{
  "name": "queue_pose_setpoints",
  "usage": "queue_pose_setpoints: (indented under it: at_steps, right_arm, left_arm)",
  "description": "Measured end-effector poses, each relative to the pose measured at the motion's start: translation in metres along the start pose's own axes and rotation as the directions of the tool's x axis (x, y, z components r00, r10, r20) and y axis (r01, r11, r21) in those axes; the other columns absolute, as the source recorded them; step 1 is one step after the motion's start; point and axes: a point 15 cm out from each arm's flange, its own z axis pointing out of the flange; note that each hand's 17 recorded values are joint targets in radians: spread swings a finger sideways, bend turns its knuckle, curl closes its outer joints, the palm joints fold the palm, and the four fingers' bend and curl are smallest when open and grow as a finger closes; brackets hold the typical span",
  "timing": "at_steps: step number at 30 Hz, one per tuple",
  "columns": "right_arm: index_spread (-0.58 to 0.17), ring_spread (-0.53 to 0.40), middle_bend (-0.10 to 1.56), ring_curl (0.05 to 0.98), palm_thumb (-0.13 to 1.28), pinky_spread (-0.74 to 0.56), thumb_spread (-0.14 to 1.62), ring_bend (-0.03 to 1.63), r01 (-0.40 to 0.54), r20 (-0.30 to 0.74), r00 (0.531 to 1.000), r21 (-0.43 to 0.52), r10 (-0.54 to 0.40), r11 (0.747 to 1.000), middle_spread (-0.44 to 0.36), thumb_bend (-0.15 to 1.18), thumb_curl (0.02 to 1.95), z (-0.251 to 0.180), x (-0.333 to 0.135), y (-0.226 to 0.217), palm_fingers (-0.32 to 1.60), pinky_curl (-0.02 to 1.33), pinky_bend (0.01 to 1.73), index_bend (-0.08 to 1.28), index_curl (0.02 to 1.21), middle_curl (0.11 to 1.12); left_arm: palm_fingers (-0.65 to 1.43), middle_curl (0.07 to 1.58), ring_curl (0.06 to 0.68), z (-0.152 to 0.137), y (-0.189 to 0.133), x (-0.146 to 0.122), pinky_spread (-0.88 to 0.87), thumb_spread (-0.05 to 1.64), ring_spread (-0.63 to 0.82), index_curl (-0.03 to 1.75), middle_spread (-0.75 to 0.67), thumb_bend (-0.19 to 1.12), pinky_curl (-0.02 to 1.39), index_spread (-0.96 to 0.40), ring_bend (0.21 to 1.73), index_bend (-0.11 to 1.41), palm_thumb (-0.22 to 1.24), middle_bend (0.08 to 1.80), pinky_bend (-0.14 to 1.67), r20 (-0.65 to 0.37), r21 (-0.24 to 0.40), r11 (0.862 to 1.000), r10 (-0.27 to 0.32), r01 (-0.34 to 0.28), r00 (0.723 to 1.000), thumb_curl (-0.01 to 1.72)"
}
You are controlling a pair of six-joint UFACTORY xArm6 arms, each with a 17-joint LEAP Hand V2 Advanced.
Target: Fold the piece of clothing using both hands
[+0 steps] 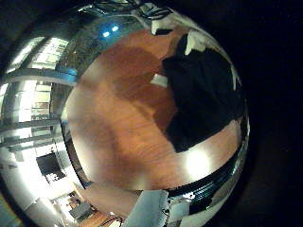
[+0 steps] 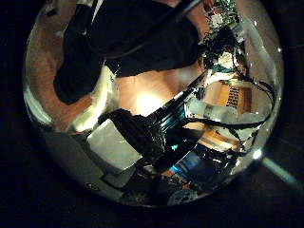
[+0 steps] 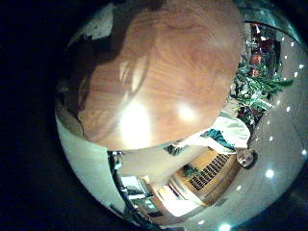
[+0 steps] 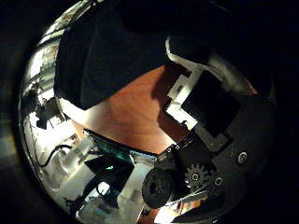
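A dark piece of clothing (image 1: 204, 95) hangs over the wooden table (image 1: 114, 113) from my left hand, which holds it. In the left thumb side palm view the clothing (image 2: 123, 38) hangs at the left hand's fingers (image 2: 128, 142), which grip it. In the right thumb side palm view the clothing (image 4: 117, 56) is closer. There the right hand's fingers (image 4: 196, 93) reach out over the table (image 4: 131, 117) near the cloth's edge, with no cloth between them. The right little finger side palm view shows mostly bare table (image 3: 164, 67).
The table's edge (image 3: 144, 144) runs close under the right hand, with the room's floor and furniture beyond it. Another edge of the table (image 1: 204, 170) lies beside the clothing.
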Motion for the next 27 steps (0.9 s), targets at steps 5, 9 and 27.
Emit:
queue_pose_setpoints:
  at_steps: [5,9,27]
  right_arm:
    - [-0.437,-0.244,1.16,0.709,1.04,-0.27,1.18,1.32,-0.053,-0.023,0.998,0.013,0.053,0.999,-0.219,0.0,0.57,-0.005,0.038,0.018,1.05,0.71,1.31,0.92,0.97,0.88]
    - [-0.431,-0.238,1.17,0.725,1.04,-0.25,1.2,1.33,-0.087,-0.017,0.996,0.052,0.088,0.995,-0.208,-0.01,0.59,-0.019,0.059,0.031,1.03,0.73,1.32,0.92,1.02,0.9]
    - [-0.415,-0.235,1.17,0.737,0.98,-0.26,1.21,1.32,0.076,-0.031,0.997,0.438,-0.069,0.896,-0.182,-0.01,0.64,-0.214,-0.051,-0.005,1.08,0.74,1.29,0.86,1.14,0.91]
  left_arm:
    - [0.39,0.44,0.191,0.01,0.0,0.002,0.26,1.26,0.13,0.78,0.02,-0.01,0.32,-0.32,0.6,0.48,0.53,0.19,0.24,-0.004,-0.039,0.999,-0.005,0.005,1.0,0.54]
    - [0.37,0.43,0.187,0.028,0.001,0.005,0.27,1.27,0.15,0.78,0.04,-0.01,0.32,-0.31,0.59,0.47,0.52,0.18,0.24,-0.011,-0.088,0.996,-0.01,0.009,1.0,0.55]
    - [0.37,0.42,0.181,0.027,0.018,-0.049,0.31,1.3,0.18,0.76,0.05,-0.01,0.32,-0.27,0.58,0.41,0.49,0.19,0.22,0.0,-0.172,0.978,-0.121,0.119,0.993,0.56]
